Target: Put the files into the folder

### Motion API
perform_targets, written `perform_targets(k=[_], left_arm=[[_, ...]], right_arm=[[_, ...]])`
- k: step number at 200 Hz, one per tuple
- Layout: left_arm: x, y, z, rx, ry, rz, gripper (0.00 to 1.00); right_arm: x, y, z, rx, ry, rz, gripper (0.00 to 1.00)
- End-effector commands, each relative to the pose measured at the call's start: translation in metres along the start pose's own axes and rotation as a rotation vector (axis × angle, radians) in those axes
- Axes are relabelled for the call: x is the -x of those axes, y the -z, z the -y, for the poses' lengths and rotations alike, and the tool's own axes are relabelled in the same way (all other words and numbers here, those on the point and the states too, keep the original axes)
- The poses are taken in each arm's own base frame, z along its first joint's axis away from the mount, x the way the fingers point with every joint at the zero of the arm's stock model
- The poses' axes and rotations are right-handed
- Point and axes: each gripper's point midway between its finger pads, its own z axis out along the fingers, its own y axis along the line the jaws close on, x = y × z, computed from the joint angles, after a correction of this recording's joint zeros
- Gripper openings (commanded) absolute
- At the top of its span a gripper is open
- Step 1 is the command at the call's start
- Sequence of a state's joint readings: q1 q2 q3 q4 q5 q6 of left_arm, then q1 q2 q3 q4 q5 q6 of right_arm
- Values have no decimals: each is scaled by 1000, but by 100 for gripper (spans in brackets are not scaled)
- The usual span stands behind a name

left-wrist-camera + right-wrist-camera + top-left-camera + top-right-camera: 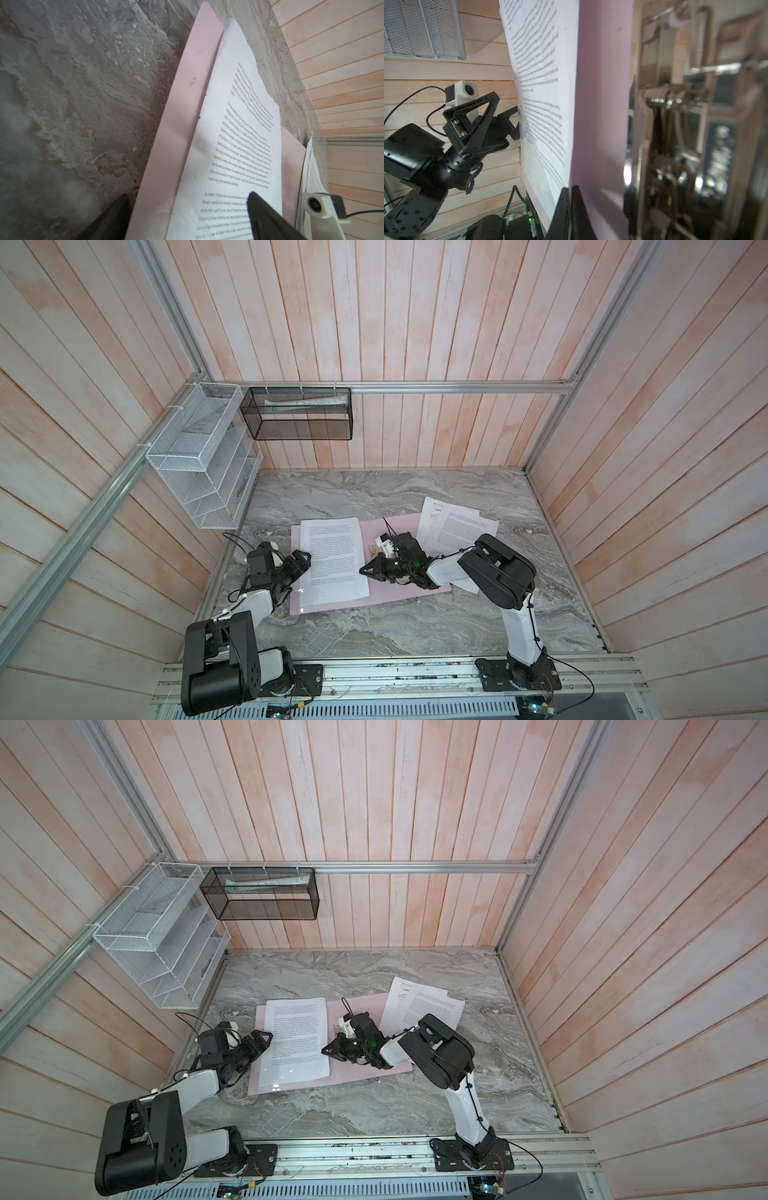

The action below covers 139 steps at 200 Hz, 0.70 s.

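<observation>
Currently, the pale pink folder (409,522) is lying open and flat on the marble tabletop (374,635), with one printed file (332,560) resting on its left half. The remaining files (457,526) are lying overlapped at the folder's far right edge. The left gripper (303,565) is holding its fingers (268,218) wide apart, one over the file's left edge and the other over the tabletop. The right gripper (362,570) is pressing its fingers (562,212) fully together at the file's right edge, near the silver clip (374,549); whether any paper is caught between them is not showing.
</observation>
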<state>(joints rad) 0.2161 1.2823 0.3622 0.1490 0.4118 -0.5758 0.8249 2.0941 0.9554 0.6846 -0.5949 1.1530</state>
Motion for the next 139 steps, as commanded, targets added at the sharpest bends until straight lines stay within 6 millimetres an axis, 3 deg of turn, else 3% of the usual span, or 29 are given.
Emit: perform_targets(k=[1, 139], left_arm=[[-4, 1, -1, -7, 2, 0, 90], [-3, 2, 1, -14, -2, 5, 90]], right_arm=[[-4, 4, -15, 38, 12, -7, 0], [-7, -14, -14, -17, 113, -57, 0]])
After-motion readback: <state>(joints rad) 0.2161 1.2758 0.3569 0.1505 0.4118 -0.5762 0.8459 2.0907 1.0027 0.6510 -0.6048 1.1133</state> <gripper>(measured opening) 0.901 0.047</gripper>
